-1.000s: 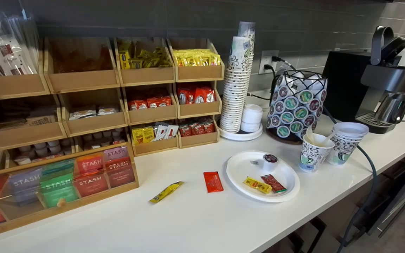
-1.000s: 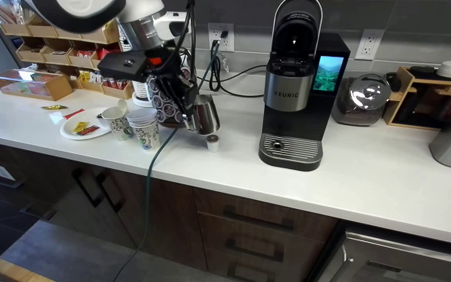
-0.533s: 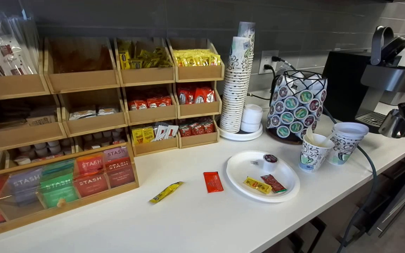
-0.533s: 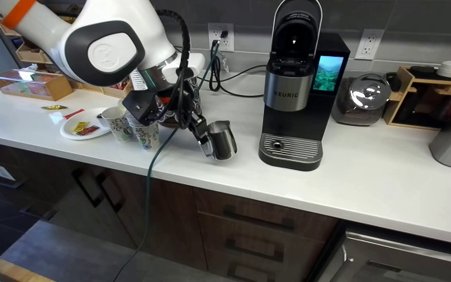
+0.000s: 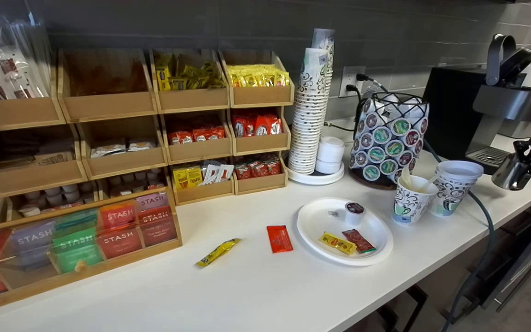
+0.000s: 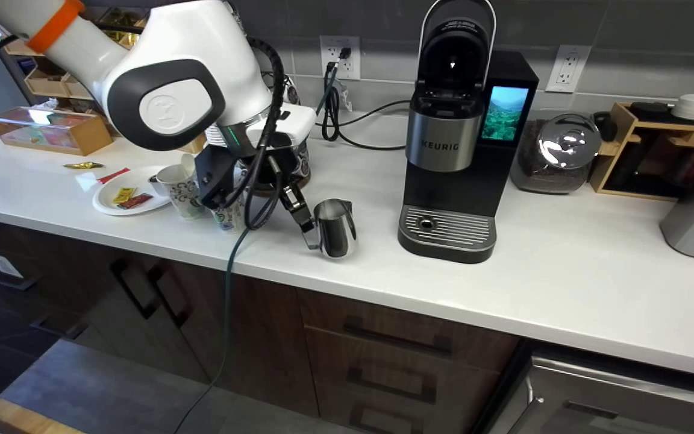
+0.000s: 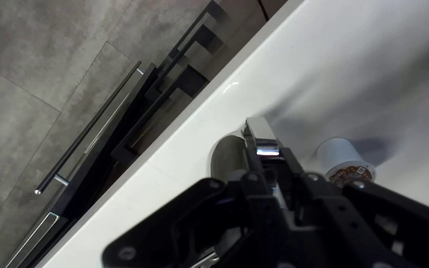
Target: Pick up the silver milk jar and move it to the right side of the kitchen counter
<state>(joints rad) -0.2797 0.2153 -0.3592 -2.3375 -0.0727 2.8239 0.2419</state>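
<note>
Both exterior views: milk jar (image 6: 336,234) now lower

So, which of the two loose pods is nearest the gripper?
The brown-lidded pod, on the counter, showing beside the gripper in the wrist view; the other pod, purple-lidded, sits farther off on the plate.

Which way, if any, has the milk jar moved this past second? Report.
Yes: in an exterior view, the milk jar has moved down toward the counter.
</note>
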